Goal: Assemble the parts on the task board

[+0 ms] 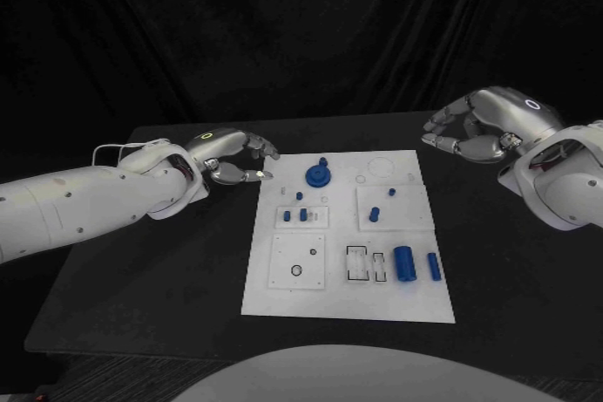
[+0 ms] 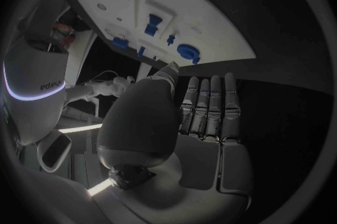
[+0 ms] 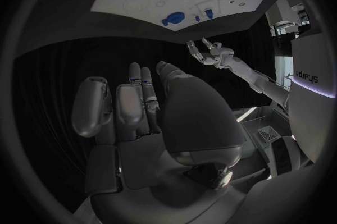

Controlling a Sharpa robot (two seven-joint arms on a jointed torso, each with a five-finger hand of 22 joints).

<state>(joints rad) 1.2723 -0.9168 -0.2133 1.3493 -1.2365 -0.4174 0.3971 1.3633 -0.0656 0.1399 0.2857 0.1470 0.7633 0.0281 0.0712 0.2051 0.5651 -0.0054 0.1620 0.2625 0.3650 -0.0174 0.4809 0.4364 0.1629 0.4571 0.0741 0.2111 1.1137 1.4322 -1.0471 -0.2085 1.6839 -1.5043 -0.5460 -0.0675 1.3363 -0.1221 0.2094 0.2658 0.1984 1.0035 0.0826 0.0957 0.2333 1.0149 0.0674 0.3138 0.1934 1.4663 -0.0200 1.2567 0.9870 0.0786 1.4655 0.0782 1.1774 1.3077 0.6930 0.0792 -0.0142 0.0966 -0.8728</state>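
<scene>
Task board [image 1: 347, 308], white plate, centre of head view on black table [image 1: 151, 289], long edges running top to bottom, slightly skewed. Wide bare strips of table left and right of board; narrower strip past its far edge.

Left hand [image 1: 233, 160] at centre-left of frame, just off board's upper-left corner, not touching it. Fingers [image 2: 210, 106] loosely apart and extended, nothing held. Left wrist view: board edge close ahead of fingertips, dark gap between.

Right hand [image 1: 477, 127] in upper right of frame, well clear of board's upper-right corner, over bare table. Fingers [image 3: 137, 89] apart, partly curled, nothing held.

Parts, blue: round gear-like piece [image 1: 319, 173] near board's top edge, centre; small pegs [image 1: 294, 215] in left-middle square; two pegs [image 1: 375, 214] right of those; large cylinder [image 1: 404, 263] and slimmer cylinder [image 1: 434, 266] lower right, close to right edge. Black ring [image 1: 296, 269] in lower-left square. Faint circle outline [image 1: 380, 166] at upper right of board.
</scene>
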